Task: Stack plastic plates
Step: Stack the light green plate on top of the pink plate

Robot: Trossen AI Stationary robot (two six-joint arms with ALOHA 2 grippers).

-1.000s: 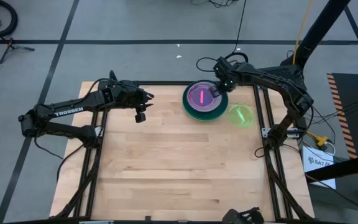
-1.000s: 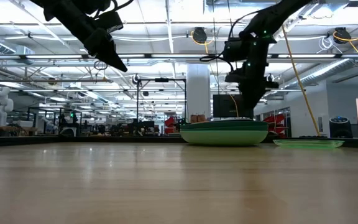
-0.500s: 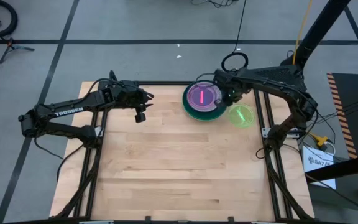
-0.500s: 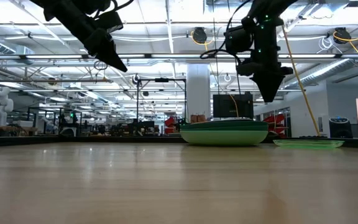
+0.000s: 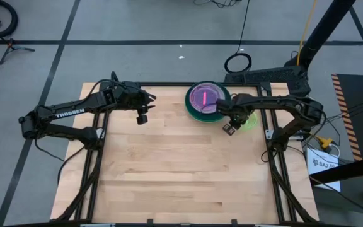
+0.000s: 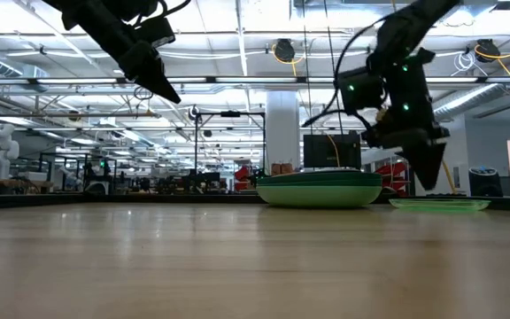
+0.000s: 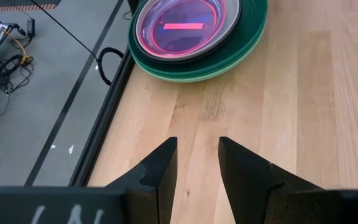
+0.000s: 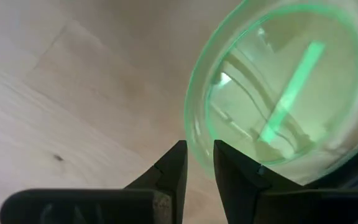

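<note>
A stack of plastic plates (image 5: 205,101) rests on the table's far side, dark green below and the small translucent pink plate (image 7: 185,25) on top. A yellow-green translucent plate (image 8: 278,81) lies flat on the wood to the stack's right (image 5: 251,120). My right gripper (image 8: 199,162) hovers over that plate's near-left rim, its fingers narrowly open and pointing down. In the low view its tip (image 6: 432,182) stands just above the plate (image 6: 441,204). My left gripper (image 5: 142,118) waits open, high above the table, left of the stack.
The wooden table (image 5: 169,170) stretches bare toward the near edge and the left. Black frame rails run along the table's edges. The right arm's links lie across the space between the stack and the table's right edge.
My right gripper rose off the stack, swung toward the table's near edge and a little right, then came down beside the yellow-green plate's rim. The pink plate stays on top of the stack. The left arm kept still.
</note>
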